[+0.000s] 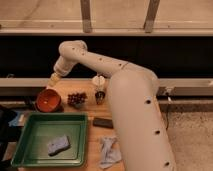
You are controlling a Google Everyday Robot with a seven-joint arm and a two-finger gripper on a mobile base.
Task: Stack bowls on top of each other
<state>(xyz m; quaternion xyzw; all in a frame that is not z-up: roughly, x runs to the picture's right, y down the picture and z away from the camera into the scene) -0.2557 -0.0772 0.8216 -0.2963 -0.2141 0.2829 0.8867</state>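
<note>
A wooden table [80,90] seen from above, w/ a big cream robot arm [130,100] reaching across it from the right. The landmark: a large green rectangular plastic tray [80,122] at the table's near left, holding a small blue-grey sponge [58,145].

Just behind the tray's back-left corner sits a small round orange-red bowl [48,100], tilted so its inside faces the camera; a darker rim shows along its edge, so it may be resting in the purple/maroon bowl, but that can't be told for sure. The gripper [54,80] hangs just above and behind this bowl, apart from it; its fingers are part open; whether they hold anything can't be told.

Behind the tray's back edge, to the right: a dark bunch of grapes [76,99], then a white cup [99,81]. A crumpled grey cloth [109,151] lies right of the tray.

Judgement: stacking looks done or nearly so; next move prob. calls for lifting clear w/o knocking the tilted bowl.
</note>
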